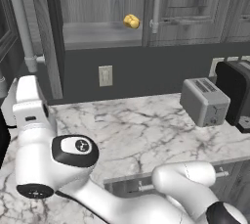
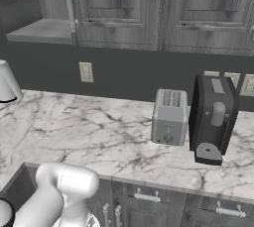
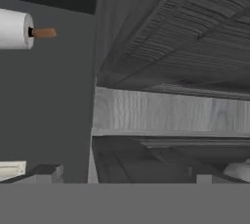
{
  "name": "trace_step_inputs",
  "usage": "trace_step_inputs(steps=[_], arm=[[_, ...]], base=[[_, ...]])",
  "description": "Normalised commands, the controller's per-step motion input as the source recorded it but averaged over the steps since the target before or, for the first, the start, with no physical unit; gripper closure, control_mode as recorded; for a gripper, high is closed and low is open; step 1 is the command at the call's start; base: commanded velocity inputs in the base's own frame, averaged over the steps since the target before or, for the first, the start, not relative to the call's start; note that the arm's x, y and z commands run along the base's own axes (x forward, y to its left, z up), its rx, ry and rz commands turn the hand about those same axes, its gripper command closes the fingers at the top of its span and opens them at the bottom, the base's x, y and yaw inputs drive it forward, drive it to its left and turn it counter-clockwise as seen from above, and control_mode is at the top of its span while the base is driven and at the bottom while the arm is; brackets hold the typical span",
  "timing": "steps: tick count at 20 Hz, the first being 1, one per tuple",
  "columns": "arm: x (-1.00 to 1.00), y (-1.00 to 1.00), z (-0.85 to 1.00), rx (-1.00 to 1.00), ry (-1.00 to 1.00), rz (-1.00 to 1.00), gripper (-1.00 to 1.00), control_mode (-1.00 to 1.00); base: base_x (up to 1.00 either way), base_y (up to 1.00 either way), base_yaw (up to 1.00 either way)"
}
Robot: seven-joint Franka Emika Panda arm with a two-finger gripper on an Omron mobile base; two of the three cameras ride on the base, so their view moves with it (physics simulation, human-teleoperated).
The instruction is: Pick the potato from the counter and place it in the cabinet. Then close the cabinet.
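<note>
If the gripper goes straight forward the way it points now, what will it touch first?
Most likely the grey edge of the open cabinet, which lies straight ahead in the hand view; how far off it is remains unclear.

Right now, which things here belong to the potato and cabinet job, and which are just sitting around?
Part of the job:
potato, already on the cabinet shelf
cabinet, left door open
counter

Just sitting around:
toaster
dark appliance beside the toaster
wall outlet
paper towel roll
</note>
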Motion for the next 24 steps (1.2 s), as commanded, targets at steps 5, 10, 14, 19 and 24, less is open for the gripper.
trace_step_inputs(steps=[5,10,14,19,24], arm=[[0.55,0.02,0.0,0.03,-0.06,0.0,-1.0,-1.0],[0.56,0.0,0.0,0.04,-0.07,0.0,-1.0,-1.0],[0.17,-0.28,0.17,0.09,-0.13,0.0,-1.0,-1.0],[0.0,-0.86,0.35,0.18,-0.13,0.0,-1.0,-1.0],[0.05,-1.0,0.29,0.27,-0.04,0.0,-1.0,-1.0]], base=[[0.0,0.0,0.0],[0.0,0.0,0.0],[0.0,0.0,0.0],[0.0,0.0,0.0],[0.0,0.0,0.0]])
